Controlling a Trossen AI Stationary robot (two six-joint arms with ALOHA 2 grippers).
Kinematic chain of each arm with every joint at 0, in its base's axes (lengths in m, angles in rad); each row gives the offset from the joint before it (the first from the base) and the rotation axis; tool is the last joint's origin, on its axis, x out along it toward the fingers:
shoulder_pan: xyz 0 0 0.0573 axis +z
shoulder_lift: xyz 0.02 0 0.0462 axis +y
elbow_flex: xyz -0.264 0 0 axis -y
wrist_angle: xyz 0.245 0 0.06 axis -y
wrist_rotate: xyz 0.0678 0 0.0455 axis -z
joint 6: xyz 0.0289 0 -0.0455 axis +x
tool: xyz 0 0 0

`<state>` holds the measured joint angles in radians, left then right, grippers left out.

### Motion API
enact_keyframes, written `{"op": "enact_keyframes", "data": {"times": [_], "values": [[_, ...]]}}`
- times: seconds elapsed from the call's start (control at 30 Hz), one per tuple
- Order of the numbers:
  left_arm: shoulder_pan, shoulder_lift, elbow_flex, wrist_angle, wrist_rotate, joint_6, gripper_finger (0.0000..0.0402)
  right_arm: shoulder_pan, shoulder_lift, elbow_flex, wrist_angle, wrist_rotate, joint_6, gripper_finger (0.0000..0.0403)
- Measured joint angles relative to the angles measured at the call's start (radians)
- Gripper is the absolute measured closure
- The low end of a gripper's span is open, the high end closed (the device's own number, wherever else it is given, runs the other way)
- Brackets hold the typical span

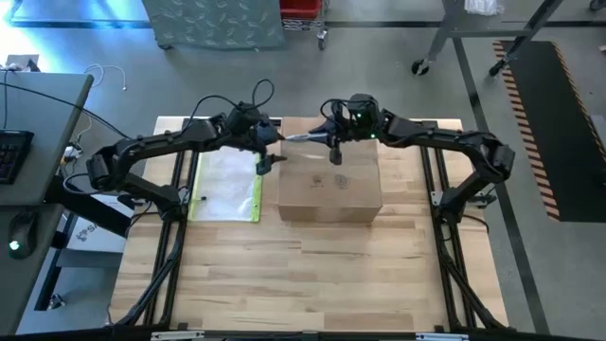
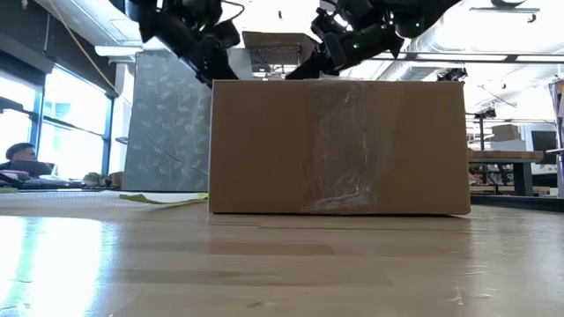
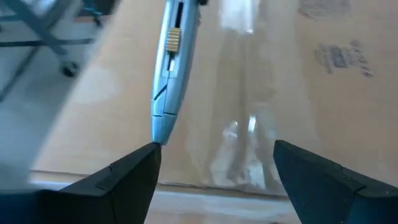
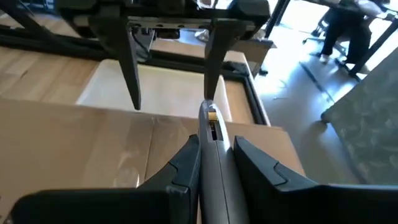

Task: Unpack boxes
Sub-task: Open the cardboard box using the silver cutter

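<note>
I am looking at the cardboard box sitting on the wooden desk toward its far half, flaps closed, with a clear tape strip running down the middle of its near side and along the top seam. Small dark printed symbols are showing on its top panel.

My right gripper is hovering over the far edge of the box top, pinching a slim grey utility knife between its fingers, the blade end pointing toward the left arm. My left gripper is hanging at the box's far left corner with its fingers spread wide and holding nothing; the knife tip is lying just beside one of its fingers.

To the left of the box, a flat clear sleeve with a yellow edge is lying on the desk, close to the box but apart from it. In the low view, a person is sitting far off in the room.
</note>
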<state>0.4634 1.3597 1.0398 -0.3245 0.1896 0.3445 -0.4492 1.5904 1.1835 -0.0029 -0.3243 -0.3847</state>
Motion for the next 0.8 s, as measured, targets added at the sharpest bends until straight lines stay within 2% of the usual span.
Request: {"op": "enact_keyframes", "data": {"times": [0.17,0.37,0.67,0.8], "values": [[-0.047,0.001,0.030,0.072,-0.149,0.014,0.0130,0.005,0.006,-0.001,-0.003,-0.023,0.002,0.0344],[-0.075,0.005,0.025,0.116,-0.124,0.007,0.0154,0.011,0.004,-0.001,-0.017,-0.022,0.000,0.0344],[-0.074,0.087,0.026,0.142,-0.147,0.025,0.0158,0.043,0.005,-0.001,0.006,-0.030,-0.009,0.0344],[-0.080,0.103,0.026,0.146,-0.147,0.025,0.0187,0.044,0.005,-0.001,-0.002,-0.031,-0.005,0.0344]]}}
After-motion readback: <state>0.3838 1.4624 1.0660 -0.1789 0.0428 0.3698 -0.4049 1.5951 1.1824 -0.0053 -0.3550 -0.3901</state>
